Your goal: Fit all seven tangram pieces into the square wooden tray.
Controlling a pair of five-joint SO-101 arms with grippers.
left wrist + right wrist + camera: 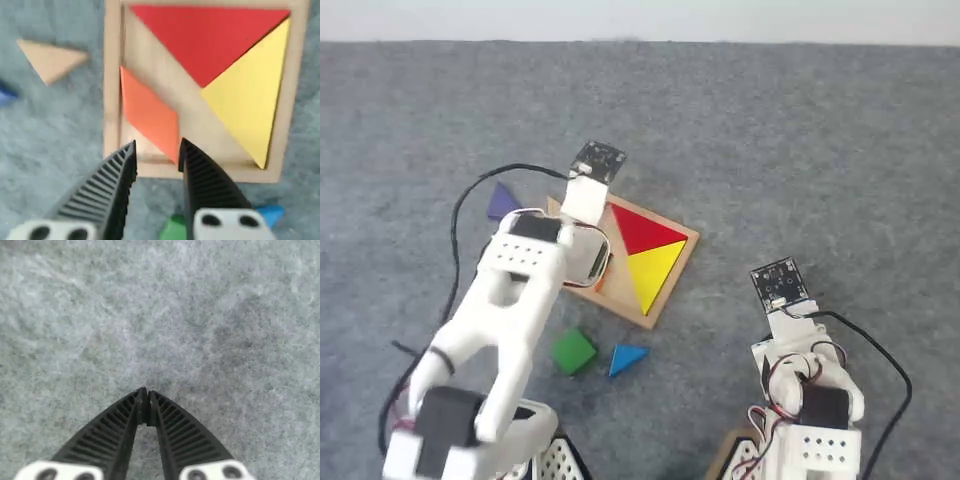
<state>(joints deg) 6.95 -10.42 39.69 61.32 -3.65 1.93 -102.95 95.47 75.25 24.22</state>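
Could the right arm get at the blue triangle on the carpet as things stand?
Probably yes. The blue triangle lies on open carpet beside the green square, outside the tray, with nothing over it; the left gripper is above the tray. The right gripper is shut and would need to open.

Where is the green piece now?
In the high view, the green piece lies on the mat outside the wooden tray, left of the blue triangle.
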